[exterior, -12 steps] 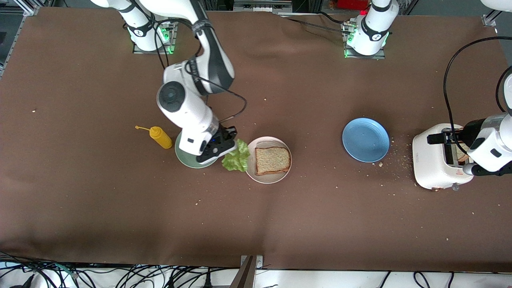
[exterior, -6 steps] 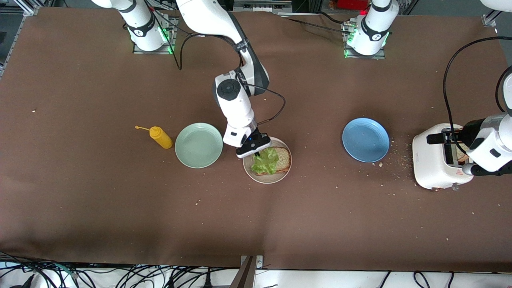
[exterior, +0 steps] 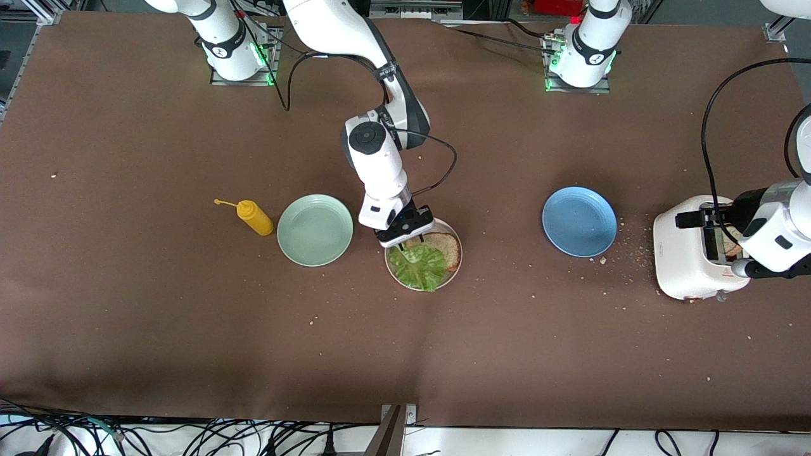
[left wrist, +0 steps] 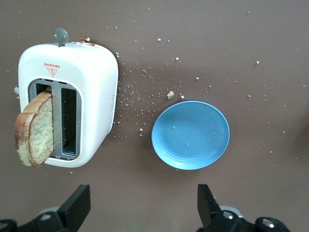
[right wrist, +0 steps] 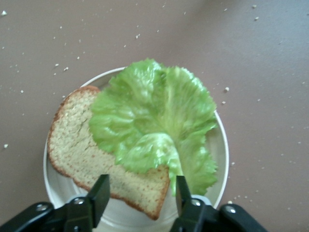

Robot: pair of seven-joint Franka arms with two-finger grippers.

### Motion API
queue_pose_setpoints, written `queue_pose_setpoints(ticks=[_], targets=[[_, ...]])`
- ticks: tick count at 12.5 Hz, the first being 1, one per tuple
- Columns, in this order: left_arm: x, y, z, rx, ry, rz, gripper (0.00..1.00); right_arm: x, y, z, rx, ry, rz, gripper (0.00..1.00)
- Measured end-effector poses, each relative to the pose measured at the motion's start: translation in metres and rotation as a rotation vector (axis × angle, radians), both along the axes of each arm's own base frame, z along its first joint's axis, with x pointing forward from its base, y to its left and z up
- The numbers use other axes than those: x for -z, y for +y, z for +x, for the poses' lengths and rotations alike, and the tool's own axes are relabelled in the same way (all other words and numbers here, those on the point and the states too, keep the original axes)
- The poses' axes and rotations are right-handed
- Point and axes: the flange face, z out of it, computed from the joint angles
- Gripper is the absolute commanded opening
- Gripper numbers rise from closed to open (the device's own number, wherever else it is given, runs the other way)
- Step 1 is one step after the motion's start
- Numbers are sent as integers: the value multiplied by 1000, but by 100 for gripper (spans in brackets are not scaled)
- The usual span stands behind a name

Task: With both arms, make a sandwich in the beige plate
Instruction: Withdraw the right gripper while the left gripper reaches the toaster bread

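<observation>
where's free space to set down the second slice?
Bare: blue plate, mint green plate, and cloth between beige plate and blue plate. Crowded: beige plate, holding lettuce on bread, right gripper over it.

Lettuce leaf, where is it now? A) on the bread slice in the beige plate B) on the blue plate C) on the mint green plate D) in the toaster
A: the lettuce leaf lies over the bread slice in the beige plate, under the open right gripper.
</observation>
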Motion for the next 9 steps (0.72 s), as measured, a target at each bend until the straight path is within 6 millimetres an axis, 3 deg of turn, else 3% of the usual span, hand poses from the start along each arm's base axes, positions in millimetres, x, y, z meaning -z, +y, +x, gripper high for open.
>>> queue_pose_setpoints(ticks=[2, 3, 6, 9], targets=[[0, 0, 0, 0, 1, 0, 97, -14, -12, 6, 9, 58, -40, 100], [0, 0, 0, -1, 1, 0, 97, -33, -28, 19, 30, 88, -61, 100], [1, 3, 1, -4, -7, 2, 95, -110, -91, 53, 114, 168, -77, 100], [15, 23, 6, -2, -41, 0, 93, -187, -181, 77, 196, 253, -91, 100]])
